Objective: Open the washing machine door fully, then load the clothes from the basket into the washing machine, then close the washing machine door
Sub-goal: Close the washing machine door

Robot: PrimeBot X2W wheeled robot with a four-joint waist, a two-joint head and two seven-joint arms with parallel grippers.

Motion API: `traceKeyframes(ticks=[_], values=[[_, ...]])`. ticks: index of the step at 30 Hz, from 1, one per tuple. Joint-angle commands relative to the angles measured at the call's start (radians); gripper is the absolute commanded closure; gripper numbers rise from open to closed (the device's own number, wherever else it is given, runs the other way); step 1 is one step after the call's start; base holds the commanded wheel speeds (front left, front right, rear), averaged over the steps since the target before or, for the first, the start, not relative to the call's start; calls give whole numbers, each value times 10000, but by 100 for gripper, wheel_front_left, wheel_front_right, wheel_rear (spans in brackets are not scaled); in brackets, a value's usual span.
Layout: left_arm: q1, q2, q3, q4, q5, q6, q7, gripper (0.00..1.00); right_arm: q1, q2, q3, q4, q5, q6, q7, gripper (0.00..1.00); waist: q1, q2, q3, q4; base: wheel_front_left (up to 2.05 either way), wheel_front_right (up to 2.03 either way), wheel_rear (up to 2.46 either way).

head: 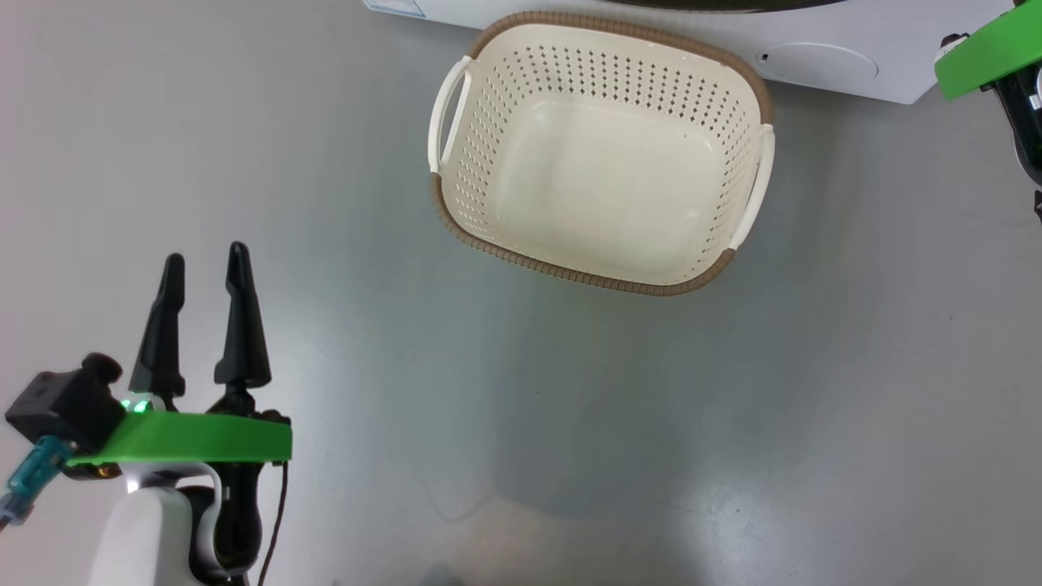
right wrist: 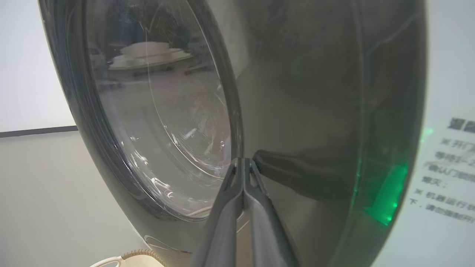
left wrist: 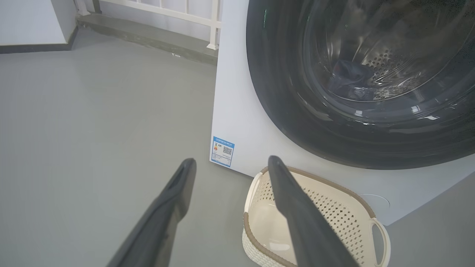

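Observation:
The basket [head: 602, 155] stands on the grey floor before the washing machine [head: 887, 69] with nothing in it; the left wrist view shows the basket [left wrist: 326, 211] too. The washing machine door [left wrist: 274, 100] lies flush with the white front. Behind its glass, blue clothes [left wrist: 349, 76] lie in the steel drum. My left gripper [head: 205, 256] hovers open and empty to the basket's lower left, with its fingers [left wrist: 297, 207] wide apart. My right gripper [right wrist: 243, 160] is shut, its tips touching the washing machine door's [right wrist: 315, 92] glossy black rim beside the glass bowl.
A blue label sticker [left wrist: 222, 152] sits low on the washer's front left corner. A white railing on a raised ledge [left wrist: 156, 35] runs behind the machine on the left. Open grey floor [head: 570, 423] lies in front of the basket. My right arm's green wrist plate [head: 989, 49] shows at the upper right.

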Motion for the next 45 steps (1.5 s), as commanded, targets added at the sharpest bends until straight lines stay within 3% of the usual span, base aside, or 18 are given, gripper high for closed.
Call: traceKeyframes(ticks=[1, 14, 15, 17, 18, 32, 37, 45], values=[[-13, 283, 407, -253, -94, -27, -63, 0, -288, -116, -65, -3, -66, -86, -44, 100, 0, 0, -1, 11, 0, 0, 0], [119, 247, 437, -131, -1, -27, -63, 0, 569, 135, -359, -293, -284, -86, -44, 100, 0, 0, -764, -165, 0, 0, 0], [153, 253, 449, -110, 15, -27, -63, 0, 758, 147, -380, -360, -302, -86, -44, 87, 0, 0, -882, -202, 0, 0, 0], [226, 261, 481, -94, 43, -27, -63, 0, 1148, 230, -409, -526, -324, -86, -44, 50, 0, 0, -1144, -309, 0, 0, 0], [267, 271, 496, -84, 59, -27, -63, 0, 1350, 292, -428, -649, -350, -86, -44, 0, 0, 0, -1288, -378, 0, 0, 0], [896, 660, 275, 164, 203, -27, -63, 0, 4462, 1217, -367, -2390, 160, -86, -44, 0, 0, 0, -3274, -1814, 0, 0, 0], [1191, 758, 154, 308, 128, -27, -63, 0, 5633, 1514, -796, -3090, 201, -86, -44, 0, 0, 0, -3894, -2401, 0, 0, 0], [1797, 793, 304, 365, 163, -27, -63, 0, 7212, 1746, -859, -3487, 222, -86, -44, 0, 0, 0, -4821, -3285, 0, 0, 0]])
